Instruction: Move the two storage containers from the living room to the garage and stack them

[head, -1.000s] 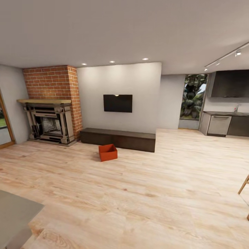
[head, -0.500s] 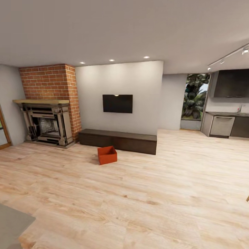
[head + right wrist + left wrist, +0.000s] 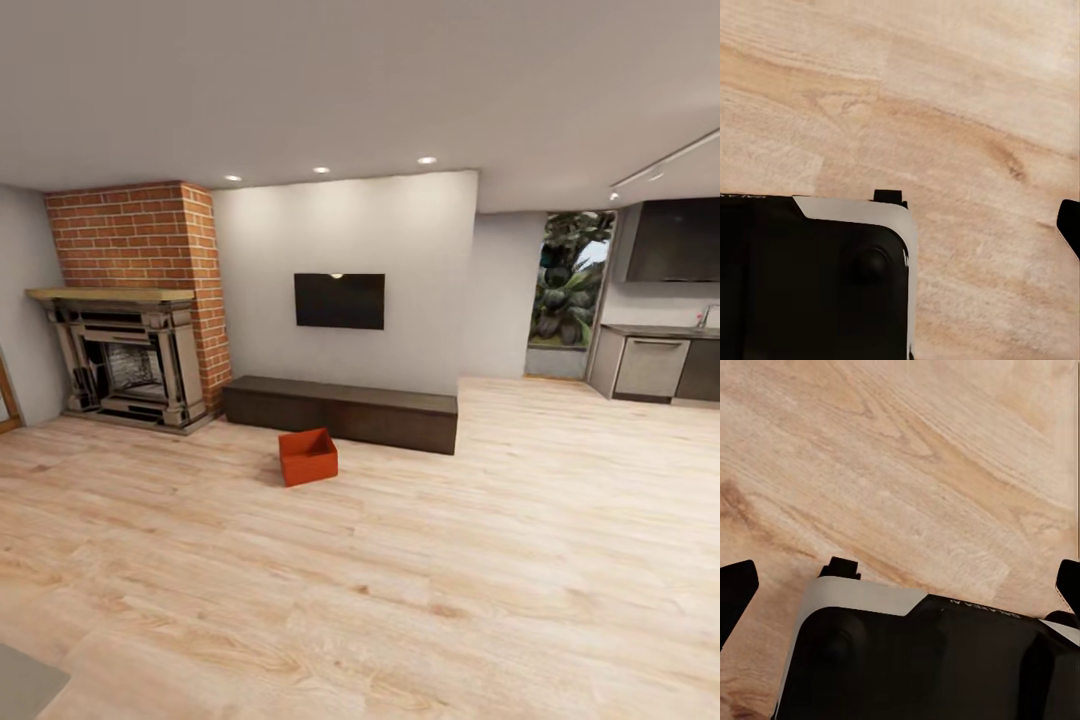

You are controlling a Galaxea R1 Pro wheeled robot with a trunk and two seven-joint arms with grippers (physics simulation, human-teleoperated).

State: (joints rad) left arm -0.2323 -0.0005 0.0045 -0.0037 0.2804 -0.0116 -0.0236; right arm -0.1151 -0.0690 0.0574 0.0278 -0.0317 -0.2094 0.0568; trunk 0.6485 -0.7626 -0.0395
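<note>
Living room (image 3: 400, 560): unlabelled storage container (image 3: 308, 457) before cabinet (image 3: 340, 412).

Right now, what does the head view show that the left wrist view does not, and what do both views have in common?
The head view shows the orange-red storage container on the floor in front of the long dark cabinet, the brick fireplace and the wall TV. The left wrist view looks down past the robot's dark body from close by, with the dark fingertips of the left end effector wide apart, holding nothing. Both show the light wood plank floor.
</note>
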